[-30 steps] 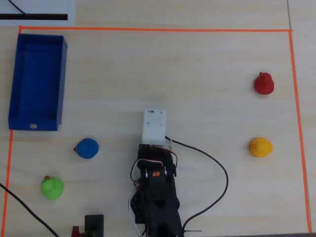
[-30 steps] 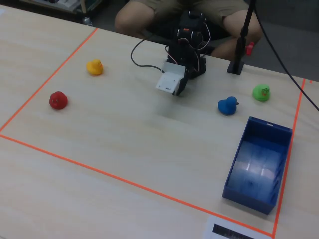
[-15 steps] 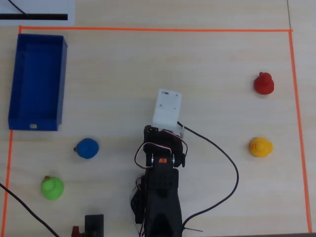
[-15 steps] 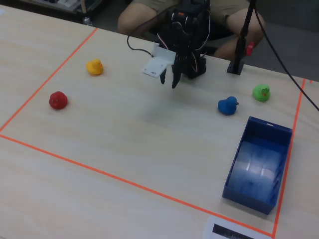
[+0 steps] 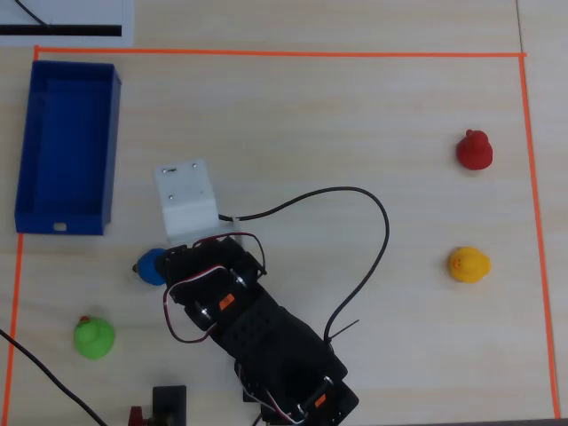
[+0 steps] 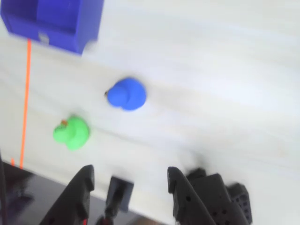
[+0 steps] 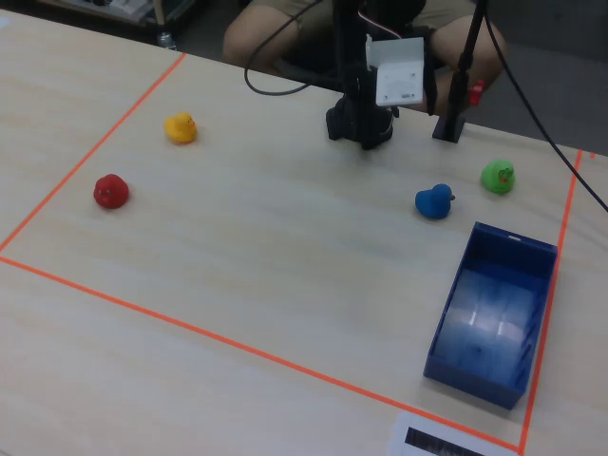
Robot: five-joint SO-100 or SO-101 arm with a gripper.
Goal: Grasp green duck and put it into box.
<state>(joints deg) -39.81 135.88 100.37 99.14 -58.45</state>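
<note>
From the overhead view, your green duck point(image 5: 92, 337) is sitting on the table point(image 5: 355, 133) down in the lower left, inside the orange tape line point(image 5: 284, 54) and well apart from the box point(image 5: 67, 146), which is up in the top left corner with nothing in it. The blue duck point(image 5: 151, 266) is between the two, just left of your arm point(image 5: 248, 328), and partly tucked under it. A white block point(image 5: 185, 197) on the arm sits above it. You've also got a red duck point(image 5: 474, 149) and a yellow duck point(image 5: 468, 264) way over on the right. You can't make out the fingers from up here.

In the wrist view the picture is pretty blurry, but you can see the gripper point(image 6: 129, 180) at the bottom edge with its two black fingers point(image 6: 79, 192) spread wide and nothing between them. The green duck point(image 6: 71, 132) is up and left of it, not touching, and the blue duck point(image 6: 126, 93) is higher, nearer the middle. A corner of the box point(image 6: 61, 21) shows top left.

In the fixed view everything's flipped: your green duck point(image 7: 498, 177) is far right near the tape, the blue duck point(image 7: 434, 201) just beside it to the left, and the box point(image 7: 494, 323) in front of both. The arm point(image 7: 366, 85) stands at the top middle.
</note>
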